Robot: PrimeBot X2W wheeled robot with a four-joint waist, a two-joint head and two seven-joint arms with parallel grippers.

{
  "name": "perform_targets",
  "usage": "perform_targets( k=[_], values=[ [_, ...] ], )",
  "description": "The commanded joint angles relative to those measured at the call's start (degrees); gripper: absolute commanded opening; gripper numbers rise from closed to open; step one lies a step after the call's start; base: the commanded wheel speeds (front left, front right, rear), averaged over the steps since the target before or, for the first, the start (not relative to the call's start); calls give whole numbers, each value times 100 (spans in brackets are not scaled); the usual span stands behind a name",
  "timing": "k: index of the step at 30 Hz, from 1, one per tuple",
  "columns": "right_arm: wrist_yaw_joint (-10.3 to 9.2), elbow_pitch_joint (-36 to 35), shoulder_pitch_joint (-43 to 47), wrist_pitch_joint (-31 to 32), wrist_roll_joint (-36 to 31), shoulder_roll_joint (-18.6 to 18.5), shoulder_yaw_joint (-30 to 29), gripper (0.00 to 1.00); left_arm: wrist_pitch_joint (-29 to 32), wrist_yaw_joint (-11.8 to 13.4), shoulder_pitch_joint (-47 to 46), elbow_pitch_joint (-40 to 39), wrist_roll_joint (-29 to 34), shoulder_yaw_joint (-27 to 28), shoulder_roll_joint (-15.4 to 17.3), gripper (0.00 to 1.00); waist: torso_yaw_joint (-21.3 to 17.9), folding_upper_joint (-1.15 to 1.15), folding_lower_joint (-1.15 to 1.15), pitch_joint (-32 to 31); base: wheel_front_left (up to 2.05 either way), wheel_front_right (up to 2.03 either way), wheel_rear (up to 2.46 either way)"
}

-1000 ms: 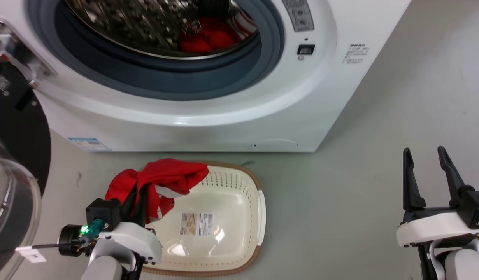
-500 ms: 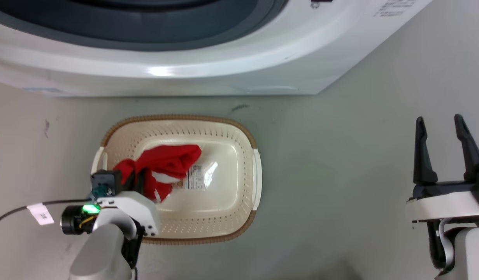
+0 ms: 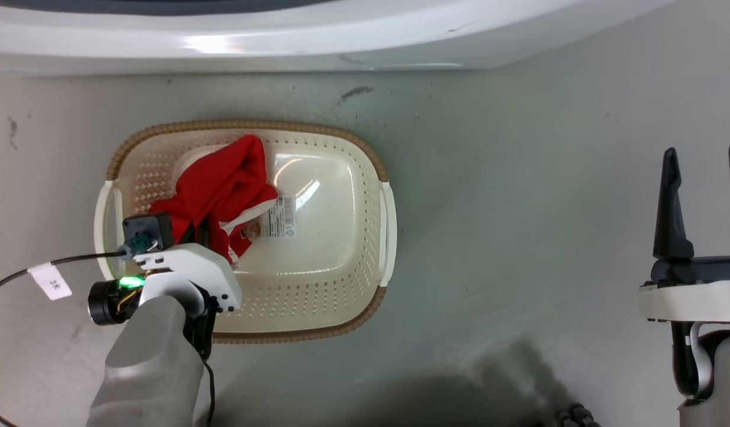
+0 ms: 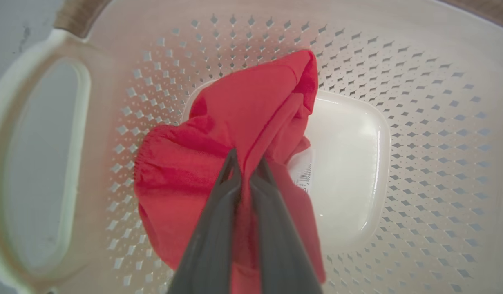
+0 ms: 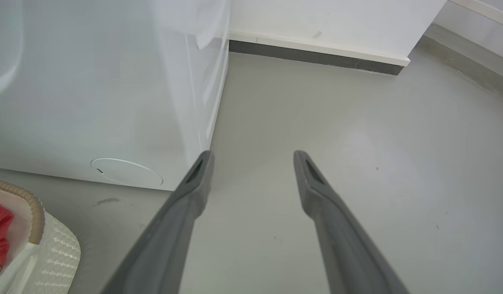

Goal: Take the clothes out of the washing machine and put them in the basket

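Note:
A bright red garment (image 3: 222,181) with a strip of white trim lies bunched in the left half of the cream basket (image 3: 365,249). My left gripper (image 3: 200,230) reaches down into the basket, its fingers shut on a fold of that garment (image 4: 235,122) just above the basket's perforated wall (image 4: 419,102). The barcode sticker on the bottom shows beside the cloth. My right gripper (image 3: 704,157) stands open and holds nothing, far right of the basket; its own view shows the gripper (image 5: 253,154) spread over bare floor. The washing machine (image 3: 341,35) shows as a white lower front; its drum is out of view.
The basket sits on grey floor just in front of the machine. The right wrist view has the machine's white side panel (image 5: 92,102), the basket's corner (image 5: 51,253) and a white wall with a dark skirting (image 5: 316,57). A tagged cable (image 3: 50,279) trails from my left wrist.
The camera has tilted down, so the drum has left the picture. My left gripper has carried the red garment straight down into the basket. The right arm has also moved down.

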Motion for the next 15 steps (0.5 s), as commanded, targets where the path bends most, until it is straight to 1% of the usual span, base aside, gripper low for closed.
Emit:
perform_targets(
  k=[1, 7, 9, 10, 11, 12, 15],
  values=[
    [-4, -63, -75, -12, -2, -4, -17, 100, -15, -37, -100, 82, 24, -5, -23, 0, -21, 0, -1, 161, 0, 0, 0],
    [-4, -214, -79, -12, -6, -4, -28, 100, -15, -120, -315, 320, 54, -7, -87, 0, -28, 0, -1, 376, 0, 0, 0],
    [-4, -232, -64, -12, -4, -4, -35, 100, -15, -70, -369, 357, -35, 100, -98, 0, -17, 0, -1, 399, 0, 0, 0],
    [-4, -224, -59, -12, -12, -4, -26, 100, -15, -51, -393, 358, -44, 120, -95, 22, -12, 0, -1, 402, 0, 0, 0],
    [-4, -208, -62, -12, -21, -4, -16, 100, -15, -33, -402, 357, -12, 117, -90, 96, -10, 0, -1, 395, 0, 0, 0],
    [-5, -183, -64, -12, -30, -4, -5, 100, -15, -17, -389, 362, 7, 114, -86, 100, -10, 0, -1, 367, 0, 0, 0],
    [-5, -110, -81, -12, -2, -4, 37, 100, -16, -29, -284, 357, 56, 121, -60, 100, -27, 0, -1, 218, 0, 0, 0]
  ],
)
